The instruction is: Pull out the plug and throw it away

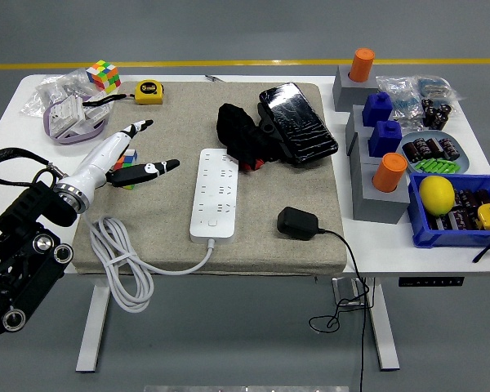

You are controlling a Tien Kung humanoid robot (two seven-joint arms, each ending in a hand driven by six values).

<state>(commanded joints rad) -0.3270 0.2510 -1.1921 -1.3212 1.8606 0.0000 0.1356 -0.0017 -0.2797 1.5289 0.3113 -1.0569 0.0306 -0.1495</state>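
A white power strip (213,193) lies on the grey mat (253,237) in the middle of the table, with no plug in its sockets. A black plug adapter (297,222) lies loose on the mat to the strip's right, its black cable running off the front edge. My left hand (139,149) hovers over the mat's left side, left of the strip, fingers spread and holding nothing. The right hand is not in view.
The strip's white cable (122,261) coils off the mat's front left. A black pouch (298,122) and black cloth (241,135) lie behind the strip. A small cube (127,163) sits under my left hand. Grey blocks and a blue bin (461,212) stand at right.
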